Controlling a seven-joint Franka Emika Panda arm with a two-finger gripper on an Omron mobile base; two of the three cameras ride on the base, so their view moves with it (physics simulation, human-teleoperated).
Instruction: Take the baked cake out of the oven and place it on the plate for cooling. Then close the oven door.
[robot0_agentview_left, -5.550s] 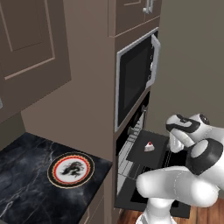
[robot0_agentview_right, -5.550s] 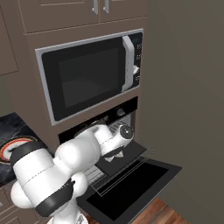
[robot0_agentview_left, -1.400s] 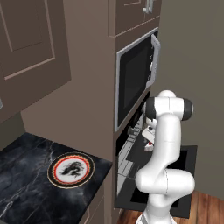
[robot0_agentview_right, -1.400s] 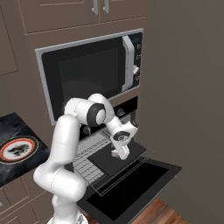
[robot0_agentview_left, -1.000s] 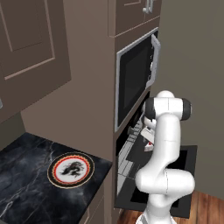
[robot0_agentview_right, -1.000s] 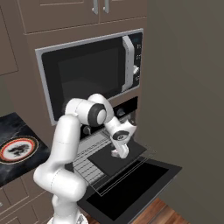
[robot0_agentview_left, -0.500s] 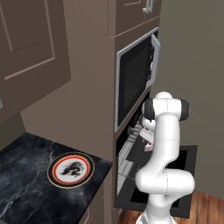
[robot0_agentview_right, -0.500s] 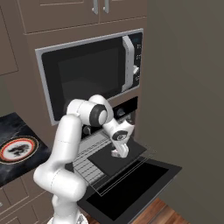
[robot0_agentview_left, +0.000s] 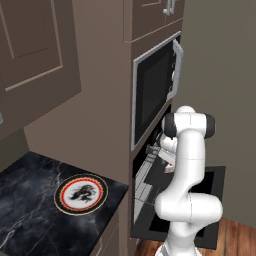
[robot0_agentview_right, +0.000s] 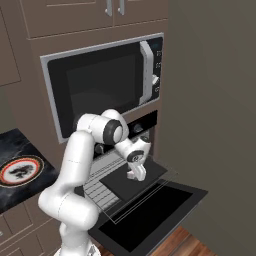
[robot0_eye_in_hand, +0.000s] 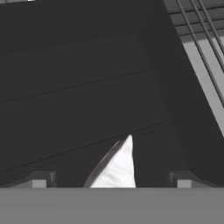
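Note:
The black oven (robot0_agentview_right: 142, 125) sits under the microwave with its oven door (robot0_agentview_right: 165, 205) folded down flat. A wire rack (robot0_agentview_right: 100, 187) carrying a dark tray (robot0_agentview_right: 145, 172) is pulled out over the door. My gripper (robot0_agentview_right: 136, 175) points down over that tray and is open. In the hand view the fingertips (robot0_eye_in_hand: 39, 179) stand wide apart, and a whitish wedge that looks like the baked cake (robot0_eye_in_hand: 118, 168) lies low between them, untouched. The plate (robot0_agentview_left: 81, 194), red-orange rimmed with a black figure, lies bare on the counter at the left, also at the left edge of the right base view (robot0_agentview_right: 20, 170).
The silver-framed microwave (robot0_agentview_right: 100, 85) hangs just above the oven opening. A black marble counter (robot0_agentview_left: 30, 220) runs left of the oven column, with brown cabinets (robot0_agentview_left: 35, 60) above. The open door (robot0_agentview_left: 212, 185) juts out over the wood floor beside my arm.
Since the earliest frames the arm has unfolded and reached out over the pulled-out rack. In the last second the hand has barely shifted toward the oven, jaws still wide.

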